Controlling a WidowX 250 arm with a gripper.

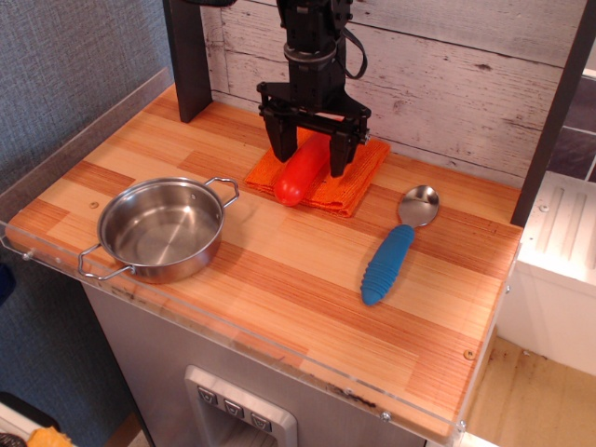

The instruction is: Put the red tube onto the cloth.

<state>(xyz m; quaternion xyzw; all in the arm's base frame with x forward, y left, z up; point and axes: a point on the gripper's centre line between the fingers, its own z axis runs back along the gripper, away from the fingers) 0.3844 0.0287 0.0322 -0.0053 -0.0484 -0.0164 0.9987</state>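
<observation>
The red tube (299, 173) lies tilted on the orange cloth (358, 175) at the back of the wooden counter. Its lower end reaches the cloth's front-left edge. My gripper (311, 147) hangs straight down over the tube's upper end. Its two black fingers (279, 140) stand spread on either side of the tube, wider than the tube. The gripper is open, and the tube appears to rest on the cloth. The gripper hides the back part of the cloth.
A steel pot (162, 229) with two handles stands at the front left. A spoon with a blue handle (389, 261) lies right of the cloth. A dark post (186, 56) and a plank wall stand behind, and a clear rim runs along the counter edge.
</observation>
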